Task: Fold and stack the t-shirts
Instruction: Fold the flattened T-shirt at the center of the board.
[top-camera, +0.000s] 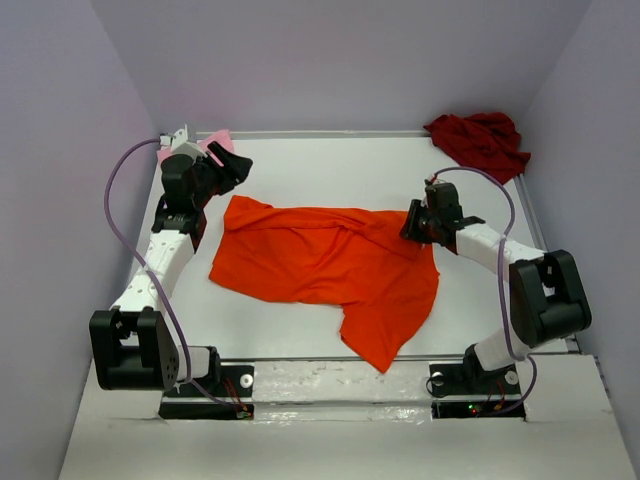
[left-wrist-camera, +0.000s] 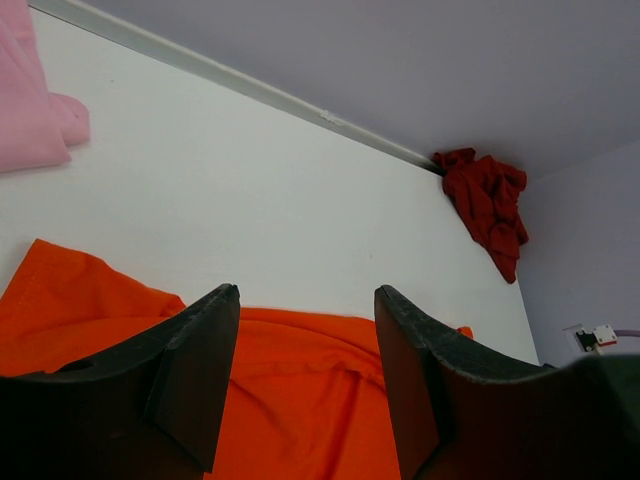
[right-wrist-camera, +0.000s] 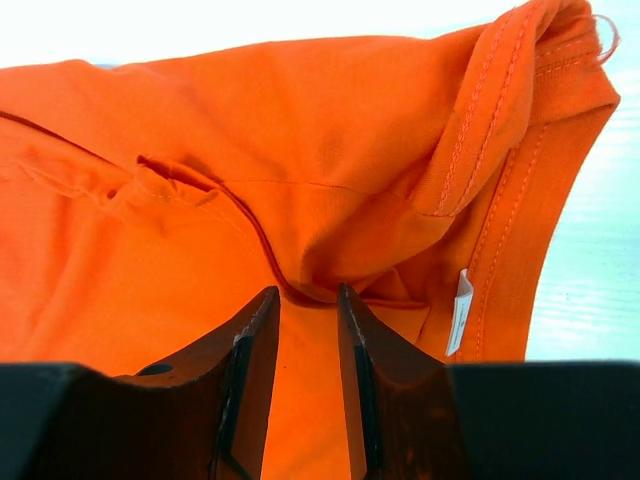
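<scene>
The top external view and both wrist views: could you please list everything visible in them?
orange t-shirt: one, bright orange, spread crumpled mid-table
dark red t-shirt: one, dark red, bunched in the far right corner
pink t-shirt: one, light pink, far left corner
table: one, white, beneath everything
left gripper: one, black, open and empty near the orange t-shirt's far left corner
right gripper: one, black, slightly open at the orange t-shirt's right edge

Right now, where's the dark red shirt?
In the top view, the dark red shirt lies bunched in the far right corner of the table, beyond the right gripper and well apart from the orange shirt.
</scene>
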